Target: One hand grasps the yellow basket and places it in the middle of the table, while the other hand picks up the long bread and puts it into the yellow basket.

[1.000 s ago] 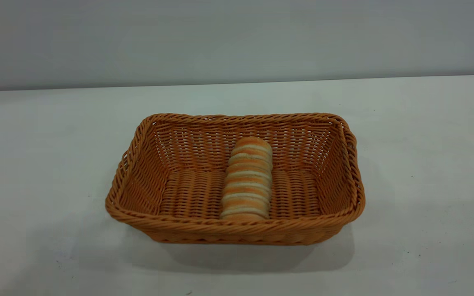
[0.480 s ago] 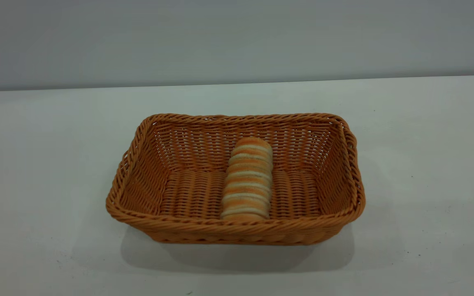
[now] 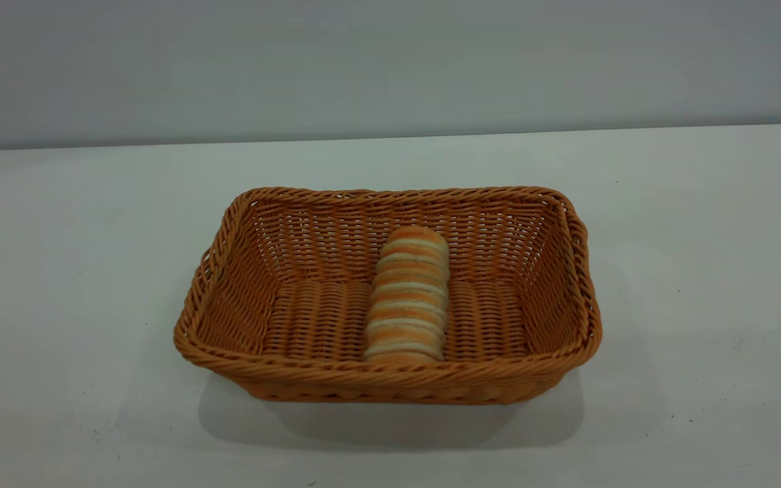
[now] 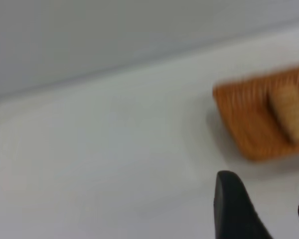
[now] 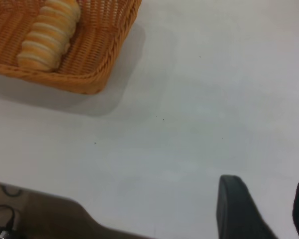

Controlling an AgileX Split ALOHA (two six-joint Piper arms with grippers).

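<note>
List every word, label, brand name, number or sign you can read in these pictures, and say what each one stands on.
None: no readable text shows in any view.
The yellow basket is plain weave, with no tag.
The long bread has stripes only.
The table has only faint specks.
The left claw and right claw show plain black fingers, set apart, without markings.

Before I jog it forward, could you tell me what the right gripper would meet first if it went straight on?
Probably only the bare white table; the right gripper is open, and the orange-tan woven basket sits off to one side.
</note>
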